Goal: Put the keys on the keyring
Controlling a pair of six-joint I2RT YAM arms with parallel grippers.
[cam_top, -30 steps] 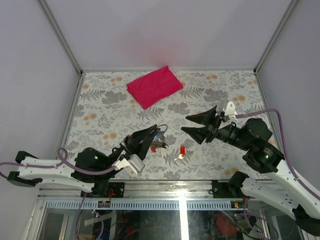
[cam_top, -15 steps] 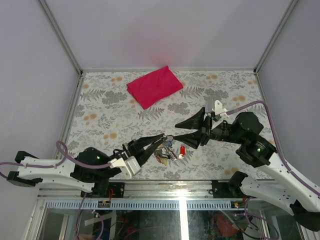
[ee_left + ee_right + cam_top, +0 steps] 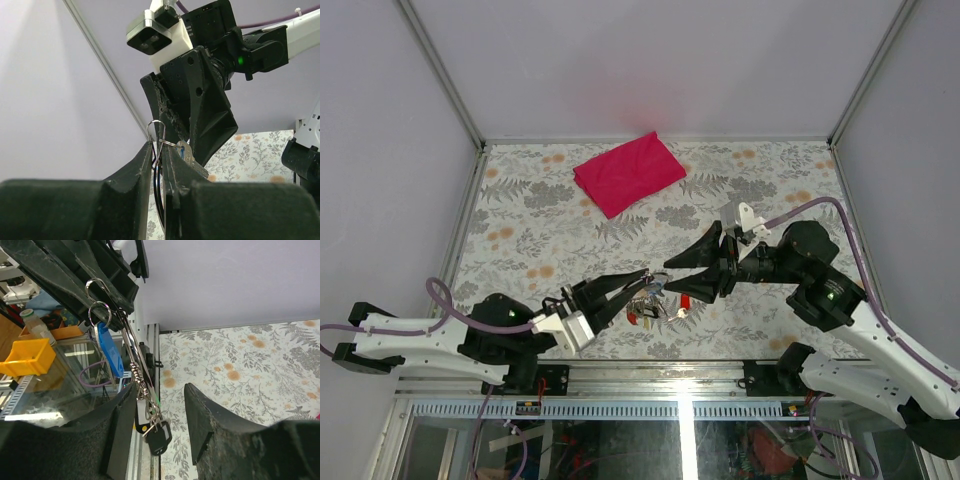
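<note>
My left gripper (image 3: 646,283) is shut on the thin silver keyring (image 3: 650,287) and holds it above the table. The bunch of black-headed keys (image 3: 643,306) hangs below it. In the left wrist view my gripper (image 3: 157,146) pinches the ring wire (image 3: 155,131), and a key (image 3: 185,150) hangs beside it. My right gripper (image 3: 670,277) is open, its tips facing the ring. In the right wrist view the ring and chain (image 3: 134,362), blue key head (image 3: 110,352) and black keys (image 3: 159,435) hang by my open gripper's (image 3: 160,389) left finger. The red-headed key (image 3: 685,301) lies on the table.
A magenta folded cloth (image 3: 628,172) lies at the back of the floral table (image 3: 520,240). The table's near edge rail (image 3: 670,368) runs just in front of the hanging bunch. Grey walls close in the left, right and far sides.
My right gripper has moved left and down until its open fingers face the ring. My left gripper has carried the keyring slightly toward the near edge.
</note>
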